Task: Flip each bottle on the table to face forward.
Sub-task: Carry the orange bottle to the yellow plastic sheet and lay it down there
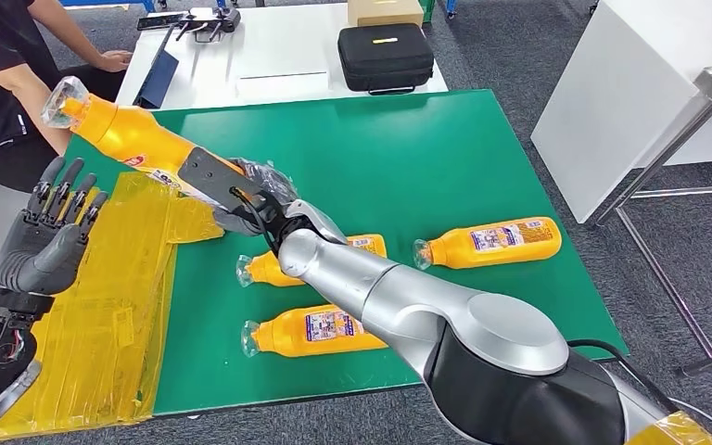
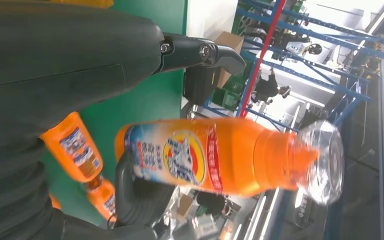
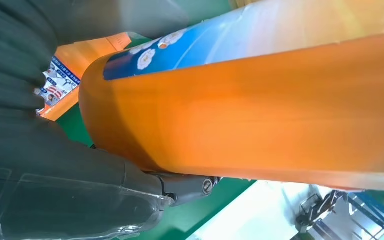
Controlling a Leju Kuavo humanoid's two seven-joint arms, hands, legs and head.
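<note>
My right hand (image 1: pixel 241 199) grips an orange bottle (image 1: pixel 120 139) by its lower body and holds it tilted in the air over the left part of the green mat (image 1: pixel 399 148), clear cap pointing up and to the left. The right wrist view shows that bottle (image 3: pixel 260 110) close against the right hand (image 3: pixel 55 190). My left hand (image 1: pixel 51 227) hovers to the left with fingers spread and nothing in it. In the left wrist view, the raised bottle (image 2: pixel 220 157) shows its label just beyond the left hand (image 2: pixel 70 65). Three orange bottles lie on the mat: right (image 1: pixel 491 243), front (image 1: pixel 320 332), and one (image 1: pixel 264 269) partly behind my right arm.
A yellow plastic sheet (image 1: pixel 120 315) covers the table's left end. A person (image 1: pixel 0 83) sits at the far left by a white table holding a black case (image 1: pixel 385 56). A white table (image 1: pixel 630 83) with metal legs stands to the right.
</note>
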